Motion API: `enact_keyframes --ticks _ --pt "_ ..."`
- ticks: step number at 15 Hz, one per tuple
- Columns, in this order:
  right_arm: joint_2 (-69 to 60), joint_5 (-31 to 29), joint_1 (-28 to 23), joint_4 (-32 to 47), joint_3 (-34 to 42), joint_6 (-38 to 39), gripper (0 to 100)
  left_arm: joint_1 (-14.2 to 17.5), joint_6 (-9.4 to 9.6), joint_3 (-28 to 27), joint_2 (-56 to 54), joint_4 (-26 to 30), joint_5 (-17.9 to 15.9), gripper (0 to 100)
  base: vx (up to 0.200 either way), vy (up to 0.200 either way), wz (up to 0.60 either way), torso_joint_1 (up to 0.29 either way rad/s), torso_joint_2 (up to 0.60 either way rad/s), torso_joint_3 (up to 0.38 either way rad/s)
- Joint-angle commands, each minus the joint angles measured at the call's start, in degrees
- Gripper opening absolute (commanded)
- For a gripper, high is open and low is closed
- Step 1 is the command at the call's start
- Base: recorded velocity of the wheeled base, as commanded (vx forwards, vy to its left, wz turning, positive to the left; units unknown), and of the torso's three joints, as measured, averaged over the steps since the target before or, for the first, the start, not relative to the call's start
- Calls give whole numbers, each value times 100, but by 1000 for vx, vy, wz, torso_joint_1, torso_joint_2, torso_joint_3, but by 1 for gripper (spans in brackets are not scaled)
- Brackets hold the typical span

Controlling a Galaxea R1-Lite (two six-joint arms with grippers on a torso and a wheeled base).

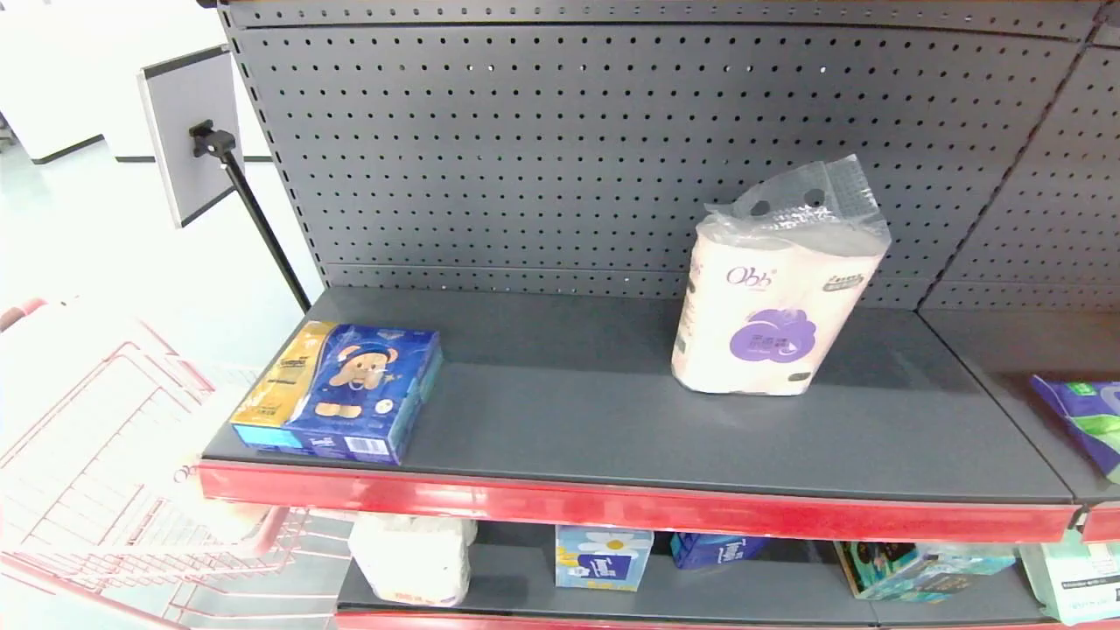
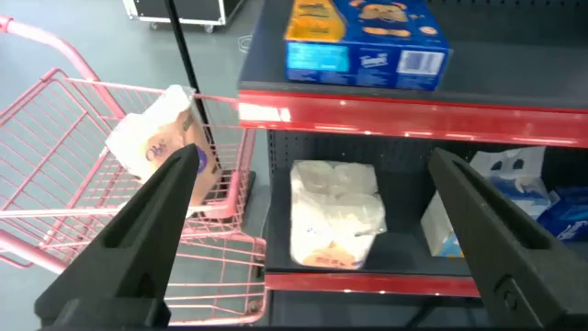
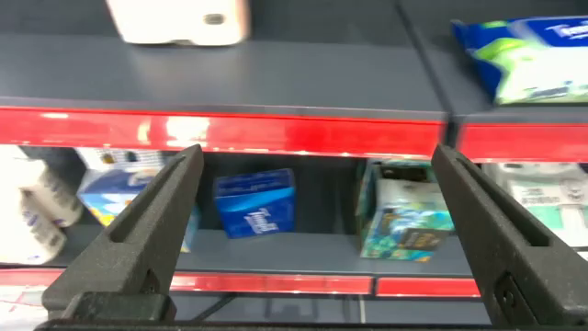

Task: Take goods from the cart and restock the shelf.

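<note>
A pink wire cart (image 1: 96,455) stands left of the grey shelf (image 1: 595,429); the left wrist view shows a white paper-roll pack (image 2: 163,142) lying in the cart (image 2: 55,175). On the shelf a blue tissue box pack (image 1: 343,389) lies at the front left and a white and purple paper-roll pack (image 1: 770,302) stands upright right of centre. My left gripper (image 2: 312,230) is open, low in front of the shelf's left end, facing the lower shelf and the cart's corner. My right gripper (image 3: 317,234) is open too, low before the red shelf edge (image 3: 276,129).
The lower shelf holds a white pack (image 1: 411,560), blue tissue boxes (image 1: 604,556) and other packs (image 1: 910,564). A blue and green pack (image 1: 1085,420) lies on the neighbouring shelf at right. A sign on a black stand (image 1: 197,131) rises left of the pegboard back (image 1: 612,149).
</note>
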Motion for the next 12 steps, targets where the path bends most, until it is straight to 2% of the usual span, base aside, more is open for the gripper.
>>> enact_keyframes --ticks 1,12 --pt "2 1 -3 -4 0 -1 100 -1 -4 0 5 1 1 100 0 200 0 -2 7 2" --pt "2 1 -3 -4 0 -1 100 -1 -4 0 5 1 1 100 0 200 0 4 5 2"
